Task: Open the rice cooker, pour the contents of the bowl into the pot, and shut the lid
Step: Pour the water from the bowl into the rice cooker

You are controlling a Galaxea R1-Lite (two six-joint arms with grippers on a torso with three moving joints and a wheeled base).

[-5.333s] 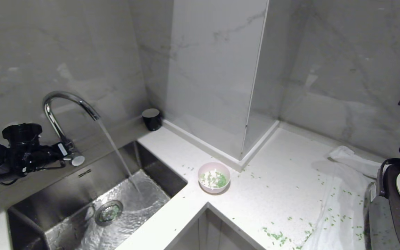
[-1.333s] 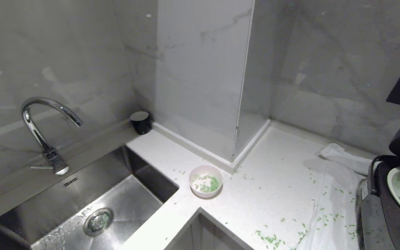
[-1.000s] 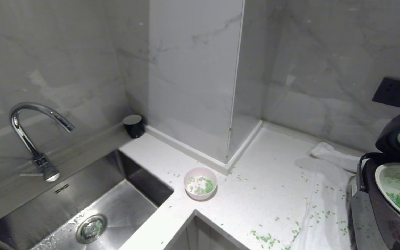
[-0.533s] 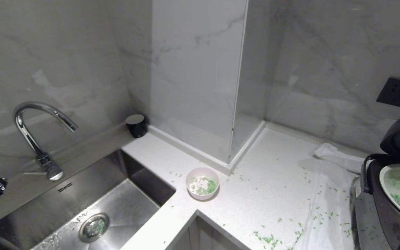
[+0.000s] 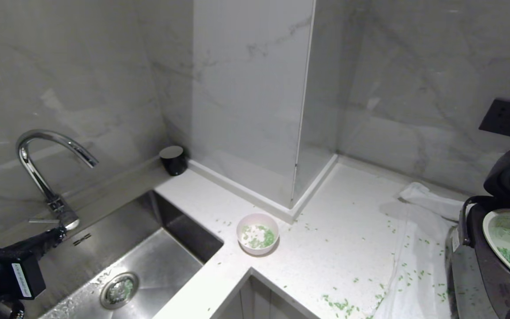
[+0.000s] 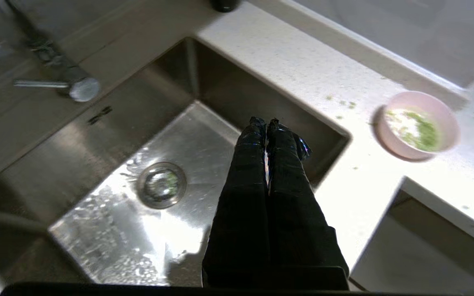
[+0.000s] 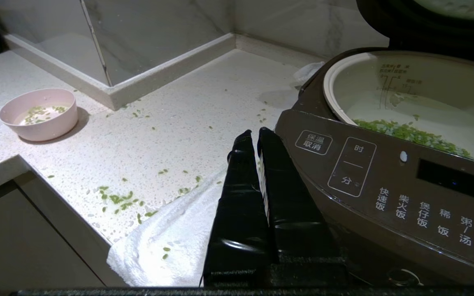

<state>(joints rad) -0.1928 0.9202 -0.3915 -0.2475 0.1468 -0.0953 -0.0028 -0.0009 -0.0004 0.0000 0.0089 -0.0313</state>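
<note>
Home kitchen, steel sink (image 5: 157, 266), tap (image 5: 44, 164), marble walls (image 5: 414, 66)

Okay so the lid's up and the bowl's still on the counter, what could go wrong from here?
The left end effector is shut over the sink; unless it opens, it may knock the bowl instead of gripping it.

The bowl holds wet-looking green grains; tilting early could scatter more onto the counter.

The towel beside the rice cooker could snag.

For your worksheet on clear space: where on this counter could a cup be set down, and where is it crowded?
Free: the counter between the black cup and the bowl, and the strip along the wall column. Crowded: beside the rice cooker, where the white towel and scattered green grains lie.
</note>
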